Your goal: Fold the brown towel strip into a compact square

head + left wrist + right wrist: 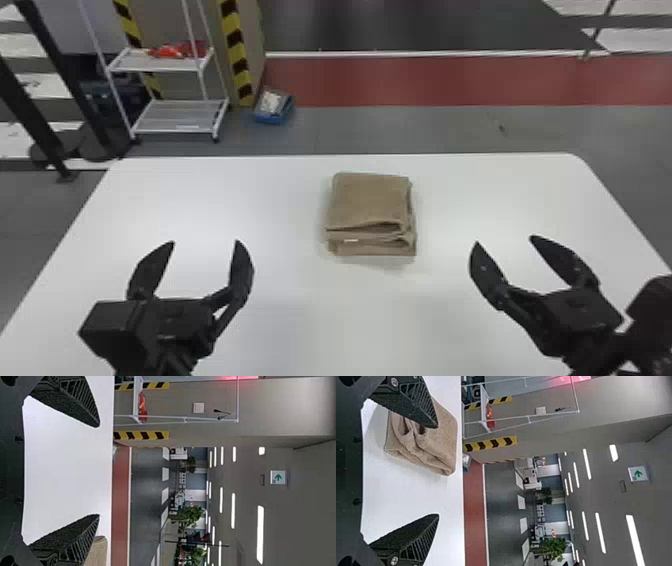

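Nearest the camera, the left gripper [205,242] and the right gripper [504,240] reach over the white table [350,310], each spread wide, its two flat black fingers well apart and the space between them empty. Beyond and between them, apart from both, the brown towel [370,200] lies flat on the tabletop, folded into a squarish, layered stack toward the table's far edge. Its looped folds face the robot, slightly gaping at the right, and a small white tag [351,240] shows on that near side. In the right wrist view, one finger of the right gripper [437,471] overlaps part of the towel. Past the table, a white two-shelf rack [175,117] stands near a blue bin [272,119] on the grey floor
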Motion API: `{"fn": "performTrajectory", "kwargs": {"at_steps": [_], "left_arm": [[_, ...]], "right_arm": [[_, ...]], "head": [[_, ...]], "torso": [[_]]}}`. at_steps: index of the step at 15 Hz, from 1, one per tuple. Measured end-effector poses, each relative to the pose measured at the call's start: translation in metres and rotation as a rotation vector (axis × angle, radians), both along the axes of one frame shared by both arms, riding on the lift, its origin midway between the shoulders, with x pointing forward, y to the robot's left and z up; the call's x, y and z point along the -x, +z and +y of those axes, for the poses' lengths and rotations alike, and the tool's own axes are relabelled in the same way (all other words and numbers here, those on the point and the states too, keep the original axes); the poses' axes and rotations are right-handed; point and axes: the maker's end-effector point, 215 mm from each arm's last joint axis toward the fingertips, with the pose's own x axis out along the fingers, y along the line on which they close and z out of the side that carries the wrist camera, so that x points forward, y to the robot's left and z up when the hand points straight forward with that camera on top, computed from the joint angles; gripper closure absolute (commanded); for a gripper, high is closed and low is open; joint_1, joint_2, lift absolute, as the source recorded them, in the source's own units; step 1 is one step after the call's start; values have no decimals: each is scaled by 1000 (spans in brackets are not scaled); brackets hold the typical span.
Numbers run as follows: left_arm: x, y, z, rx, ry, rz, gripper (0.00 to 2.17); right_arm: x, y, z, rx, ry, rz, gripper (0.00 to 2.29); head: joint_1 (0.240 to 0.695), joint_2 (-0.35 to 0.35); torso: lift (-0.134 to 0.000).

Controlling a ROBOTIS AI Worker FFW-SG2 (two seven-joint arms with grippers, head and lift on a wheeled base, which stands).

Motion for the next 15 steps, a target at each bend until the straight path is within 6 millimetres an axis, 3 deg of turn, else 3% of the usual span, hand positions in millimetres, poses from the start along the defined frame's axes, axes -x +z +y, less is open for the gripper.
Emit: {"fn": "performTrajectory", "kwargs": {"at_steps": [15], "left_arm": [[1,1,-2,3,-4,-1,66]], "right_arm": [[2,5,2,-1,8,-7,87]], "head": [[695,28]], "torso": [[-108]]}}
